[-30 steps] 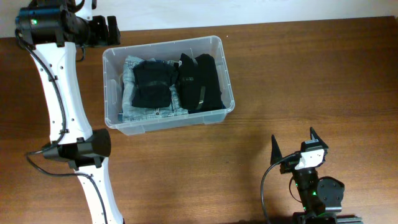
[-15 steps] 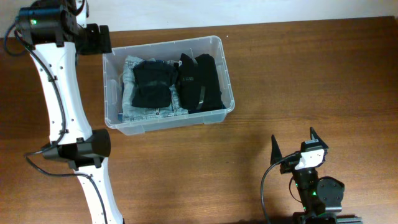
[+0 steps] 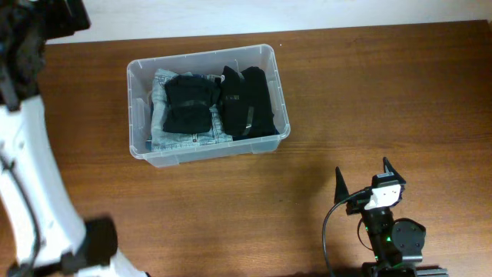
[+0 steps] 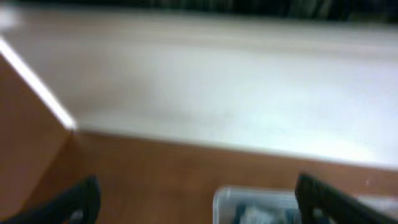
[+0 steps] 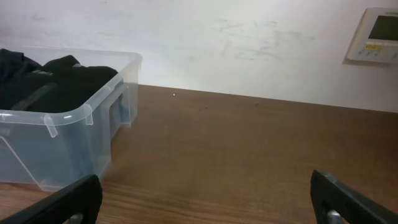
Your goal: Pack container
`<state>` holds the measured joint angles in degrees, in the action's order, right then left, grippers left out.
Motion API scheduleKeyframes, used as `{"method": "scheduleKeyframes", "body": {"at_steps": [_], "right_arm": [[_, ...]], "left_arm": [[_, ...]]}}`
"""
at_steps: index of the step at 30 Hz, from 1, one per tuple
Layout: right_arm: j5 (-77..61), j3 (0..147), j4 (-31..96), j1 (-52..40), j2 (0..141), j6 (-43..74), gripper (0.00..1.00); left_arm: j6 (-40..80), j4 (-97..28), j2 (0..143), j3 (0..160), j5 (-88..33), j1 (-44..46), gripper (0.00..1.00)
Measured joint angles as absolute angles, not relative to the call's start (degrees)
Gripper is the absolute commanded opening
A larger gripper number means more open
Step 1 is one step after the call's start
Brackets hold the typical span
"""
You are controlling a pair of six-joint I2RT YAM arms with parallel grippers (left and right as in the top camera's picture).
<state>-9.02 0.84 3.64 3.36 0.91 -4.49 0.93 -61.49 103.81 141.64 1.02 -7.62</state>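
Note:
The clear plastic container (image 3: pixel 201 55) stands at the back middle of the wooden table. It holds folded light denim (image 3: pixel 159 127) and two folded black garments (image 3: pixel 188 104) (image 3: pixel 248 100). My left gripper (image 4: pixel 196 202) is open and empty, off the table's back left corner; in the overhead view (image 3: pixel 54 17) it is blurred. Its wrist view shows a corner of the container (image 4: pixel 249 202). My right gripper (image 3: pixel 363 171) is open and empty at the front right, pointing towards the table's back edge, right of the container (image 5: pixel 62 143), with bare table between its fingers (image 5: pixel 205 199).
A white wall runs behind the table's back edge, with a wall thermostat (image 5: pixel 376 34) at the right. The left arm's white links (image 3: pixel 31 169) stand along the table's left side. Bare wood lies right of the container.
My left gripper has swung away from the container's back left corner, up and to the left, and is blurred with motion. The right arm and the container have not moved.

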Motion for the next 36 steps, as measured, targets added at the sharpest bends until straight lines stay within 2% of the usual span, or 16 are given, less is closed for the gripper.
{"method": "scheduleKeyframes", "body": {"at_steps": [12,24,28,36], "right_arm": [[-8.99,0.84,3.62,3.36,0.84,-4.51,0.98],[-8.95,0.84,3.64,3.36,0.78,-4.51,0.98],[-8.84,0.84,3.64,3.36,0.78,-4.51,0.98],[-8.84,0.84,3.64,3.36,0.80,-4.49,0.98]], "left_arm": [[0.93,-21.47,73.89,79.83,-0.19,-7.57,0.99],[0.91,5.80,45.23,34.79,-0.60,-4.86,0.99],[0.93,10.07,34.30,23.59,0.51,-2.70,0.99],[0.93,10.63,17.43,11.81,4.78,0.67,0.99]]}}
